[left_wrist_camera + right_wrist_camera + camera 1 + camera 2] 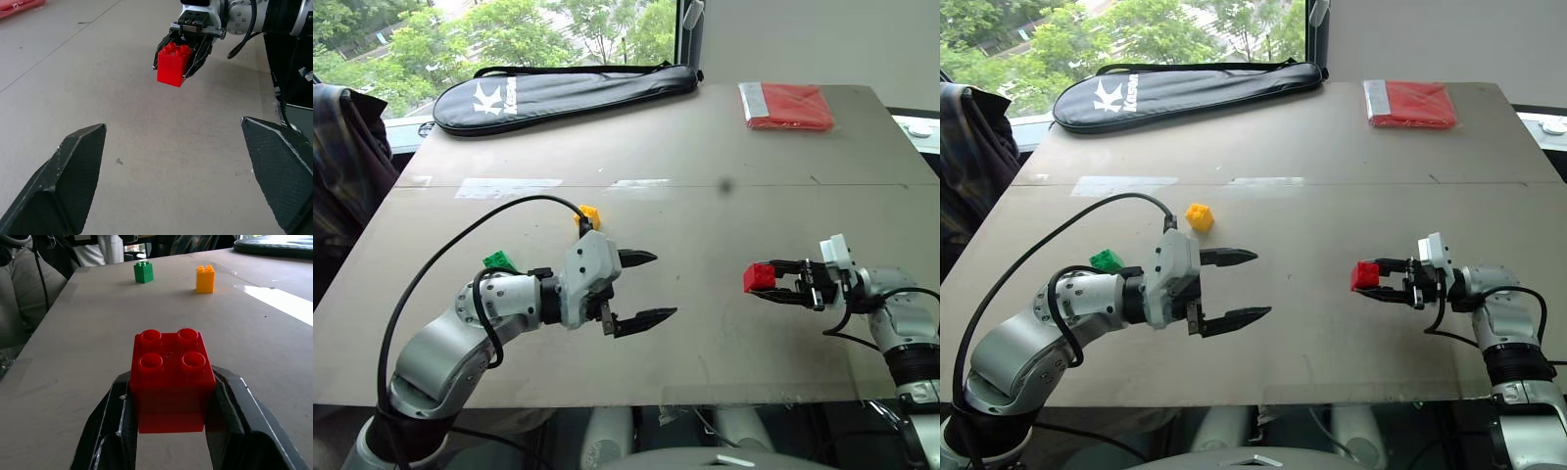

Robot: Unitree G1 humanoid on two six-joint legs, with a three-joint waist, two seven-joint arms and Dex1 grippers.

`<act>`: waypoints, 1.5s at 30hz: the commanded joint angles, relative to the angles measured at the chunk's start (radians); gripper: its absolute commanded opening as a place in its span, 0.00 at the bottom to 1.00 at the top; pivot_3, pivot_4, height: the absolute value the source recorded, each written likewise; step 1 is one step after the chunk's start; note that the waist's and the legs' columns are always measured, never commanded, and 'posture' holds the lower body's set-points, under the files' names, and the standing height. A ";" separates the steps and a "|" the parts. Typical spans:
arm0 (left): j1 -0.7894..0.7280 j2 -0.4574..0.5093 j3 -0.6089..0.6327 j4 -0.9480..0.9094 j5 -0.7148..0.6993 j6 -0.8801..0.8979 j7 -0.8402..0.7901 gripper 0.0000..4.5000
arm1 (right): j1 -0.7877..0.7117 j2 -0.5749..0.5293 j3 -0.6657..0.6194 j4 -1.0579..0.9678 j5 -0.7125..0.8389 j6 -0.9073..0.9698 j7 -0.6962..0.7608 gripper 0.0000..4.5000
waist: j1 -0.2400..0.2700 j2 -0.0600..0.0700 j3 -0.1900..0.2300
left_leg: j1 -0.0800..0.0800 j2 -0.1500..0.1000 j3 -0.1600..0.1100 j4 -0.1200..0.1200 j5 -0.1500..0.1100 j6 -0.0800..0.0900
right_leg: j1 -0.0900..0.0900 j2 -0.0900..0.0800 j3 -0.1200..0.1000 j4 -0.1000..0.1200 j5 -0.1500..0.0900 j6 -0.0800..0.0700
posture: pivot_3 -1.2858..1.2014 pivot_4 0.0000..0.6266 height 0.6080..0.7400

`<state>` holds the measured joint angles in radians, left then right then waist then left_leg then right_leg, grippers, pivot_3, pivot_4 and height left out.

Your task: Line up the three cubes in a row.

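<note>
Right gripper (1363, 279) clamped on red cube (1364, 275) — studs up, left gripper (1246, 287) jaws wide, empty

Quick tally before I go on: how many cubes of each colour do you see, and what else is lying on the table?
Red cube: 1, held in the right gripper
Yellow cube: 1, on the table
Green cube: 1, on the table
Red folded packet: 1
Black racket bag: 1
Total: 5 things, 3 of them cubes.

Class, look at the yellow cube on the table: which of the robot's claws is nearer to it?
Left. The left claw hangs open just in front of the yellow cube; the right claw, shut on the red cube, is well off to its right.
</note>
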<state>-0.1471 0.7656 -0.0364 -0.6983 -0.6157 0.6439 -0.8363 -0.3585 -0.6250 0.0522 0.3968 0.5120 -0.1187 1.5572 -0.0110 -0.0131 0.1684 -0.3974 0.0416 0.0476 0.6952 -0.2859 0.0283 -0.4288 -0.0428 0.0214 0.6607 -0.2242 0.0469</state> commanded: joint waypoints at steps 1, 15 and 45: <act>0.024 0.026 0.032 -0.016 -0.002 -0.036 -0.033 1.00 | -0.031 -0.046 0.070 0.025 0.051 -0.052 0.057 0.29 | 0.000 -0.001 0.000 | 0.000 0.000 0.000 0.000 0.000 0.000 | 0.000 0.000 0.000 0.000 0.000 0.000 | 0.52 0.24 0.76; 0.159 0.065 0.090 0.070 0.055 -0.206 -0.161 1.00 | -0.178 -0.099 0.246 0.302 0.102 -0.245 0.057 0.29 | -0.002 -0.002 0.002 | 0.001 0.000 0.001 0.000 0.000 0.000 | 0.000 0.000 0.000 0.000 0.000 -0.001 | 0.52 0.24 0.76; 0.206 0.041 0.070 0.101 0.080 -0.277 -0.178 1.00 | -0.256 -0.057 0.202 0.547 -0.050 -0.482 0.057 0.99 | -0.002 -0.003 0.003 | 0.001 0.000 0.001 0.002 0.000 0.000 | 0.000 -0.002 0.000 0.001 0.000 -0.001 | 0.52 0.24 0.76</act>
<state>0.0572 0.8118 0.0296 -0.5892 -0.5337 0.3866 -1.0092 -0.6004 -0.6752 0.2917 0.9357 0.4761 -0.5929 1.5653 -0.0133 -0.0160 0.1710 -0.3964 0.0417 0.0482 0.6968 -0.2858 0.0282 -0.4284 -0.0450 0.0217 0.6620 -0.2239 0.0463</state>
